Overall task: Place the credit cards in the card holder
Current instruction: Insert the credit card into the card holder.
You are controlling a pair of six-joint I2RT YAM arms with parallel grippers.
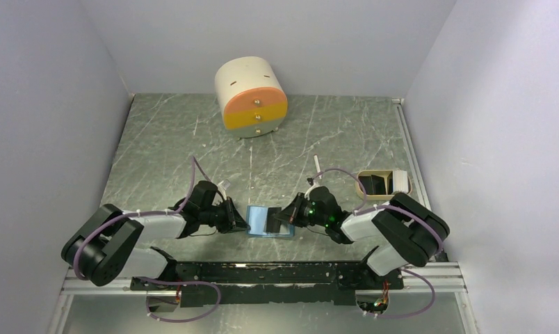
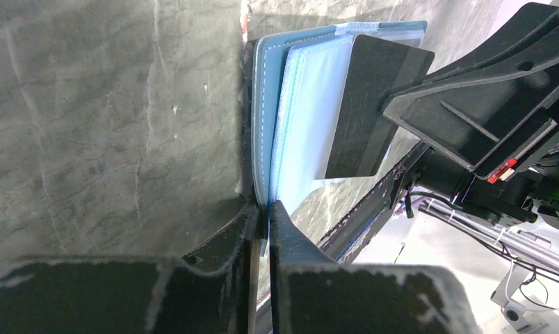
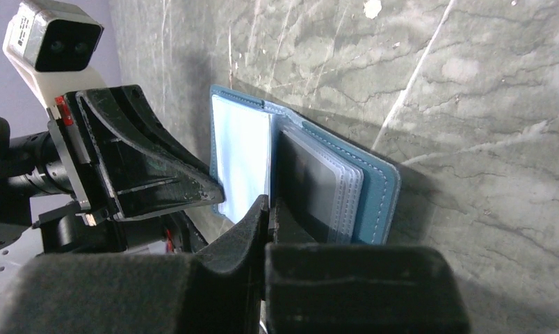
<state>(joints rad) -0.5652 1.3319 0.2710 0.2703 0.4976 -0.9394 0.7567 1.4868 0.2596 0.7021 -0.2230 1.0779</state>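
The card holder (image 1: 261, 223) lies open on the table between the two arms, teal-blue outside and light blue inside (image 2: 311, 118). My left gripper (image 2: 266, 209) is shut on its left edge, pinching the thin blue cover and its light blue inner flap. My right gripper (image 3: 270, 203) is shut on a black credit card (image 2: 370, 104). It holds the card over the holder's right half, against the stack of clear slot pockets (image 3: 346, 191). I cannot tell whether the card's end is inside a pocket. In the top view the left gripper (image 1: 245, 224) and the right gripper (image 1: 285, 218) face each other across the holder.
A cream drum-shaped drawer unit (image 1: 252, 97) with an orange front stands at the back. A beige oval tray (image 1: 381, 183) with dark things inside sits beside the right arm. A small white piece (image 1: 317, 161) lies behind the right gripper. Walls close in the left, right and back.
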